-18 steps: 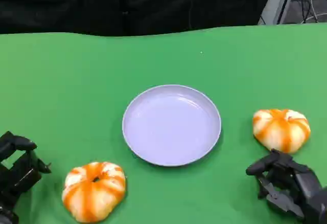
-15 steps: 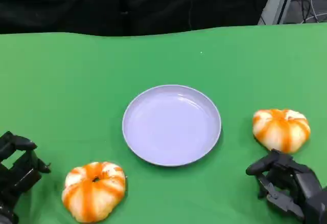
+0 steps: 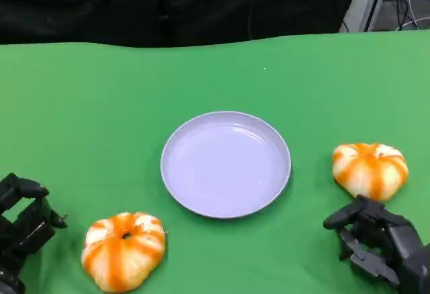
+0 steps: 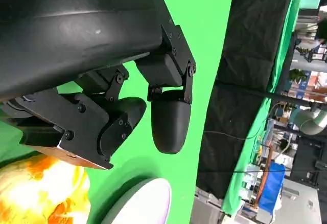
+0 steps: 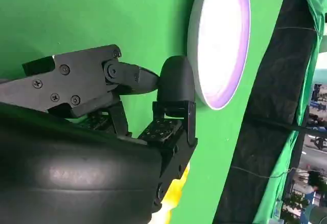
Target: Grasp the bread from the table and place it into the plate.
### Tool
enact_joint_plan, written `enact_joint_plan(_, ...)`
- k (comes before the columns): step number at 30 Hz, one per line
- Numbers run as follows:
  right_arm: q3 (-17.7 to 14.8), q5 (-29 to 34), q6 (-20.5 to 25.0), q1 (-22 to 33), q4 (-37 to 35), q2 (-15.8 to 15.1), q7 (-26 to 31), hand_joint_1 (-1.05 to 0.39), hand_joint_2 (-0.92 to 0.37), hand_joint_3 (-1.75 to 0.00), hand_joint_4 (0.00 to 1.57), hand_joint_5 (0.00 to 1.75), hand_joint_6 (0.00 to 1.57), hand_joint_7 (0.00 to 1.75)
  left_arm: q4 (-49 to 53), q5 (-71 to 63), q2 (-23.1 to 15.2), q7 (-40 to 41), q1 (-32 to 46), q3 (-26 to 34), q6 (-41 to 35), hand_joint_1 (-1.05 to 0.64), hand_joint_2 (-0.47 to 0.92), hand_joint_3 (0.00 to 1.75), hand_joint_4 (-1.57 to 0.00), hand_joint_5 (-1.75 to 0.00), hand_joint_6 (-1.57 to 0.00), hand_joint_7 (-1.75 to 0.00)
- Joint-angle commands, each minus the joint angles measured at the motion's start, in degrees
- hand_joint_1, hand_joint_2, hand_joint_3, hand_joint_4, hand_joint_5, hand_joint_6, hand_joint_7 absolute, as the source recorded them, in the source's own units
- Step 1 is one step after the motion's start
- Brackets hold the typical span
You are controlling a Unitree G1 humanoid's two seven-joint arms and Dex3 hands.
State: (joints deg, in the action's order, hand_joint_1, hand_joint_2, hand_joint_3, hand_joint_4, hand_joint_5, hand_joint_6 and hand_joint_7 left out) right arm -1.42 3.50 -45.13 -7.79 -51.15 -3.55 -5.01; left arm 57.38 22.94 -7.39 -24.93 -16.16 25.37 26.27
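Your left hand (image 3: pixel 23 230) rests at the near left edge of the green-covered table (image 3: pixel 101 106), fingers closed and holding nothing, just left of a round orange-and-white striped bread bun (image 3: pixel 123 250) that it does not touch. Your right hand (image 3: pixel 376 243) sits at the near right, fingers likewise closed and empty, just in front of a second orange-and-white striped bun (image 3: pixel 369 169). Between the two buns, further from you, lies the round pale lilac plate (image 3: pixel 226 164), with nothing in it. Behind the table hangs a black curtain (image 3: pixel 168 5).
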Motion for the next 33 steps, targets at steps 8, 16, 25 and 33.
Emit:
enact_joint_plan(8,-0.5,-0.3,0.4,-0.4,-1.9,-1.2,-0.3,-0.11,-0.92,-0.50,0.68,1.70,0.74,1.19,-3.6,11.2,-0.1,-17.9,0.2,4.0,-9.7,-0.16,0.87,0.28,-0.96,-0.35,-1.01,-0.07)
enact_joint_plan(16,-0.4,-0.1,-0.2,-0.7,-2.3,-1.1,-0.2,-0.10,-0.92,-0.50,0.68,1.68,0.74,1.18,-6.1,12.1,-0.4,-26.3,1.9,3.9,-10.8,-0.38,0.92,0.14,-0.70,0.00,-0.63,0.00)
enact_joint_plan(25,-0.4,-0.2,0.3,-0.4,-1.9,-1.0,-0.2,-0.11,-0.92,-0.49,0.68,1.70,0.75,1.18,-8.9,4.1,-0.2,-24.9,5.0,-0.1,1.8,-0.76,0.92,0.24,-0.32,0.00,-0.28,0.00)
enact_joint_plan(33,-0.2,0.0,-0.1,-0.1,-1.6,-1.0,-0.2,-0.11,-0.92,-0.49,0.68,1.70,0.74,1.19,-10.4,-11.4,-1.7,-13.3,7.9,-7.8,17.1,-0.88,0.92,0.26,-0.27,-0.01,-0.24,0.00)
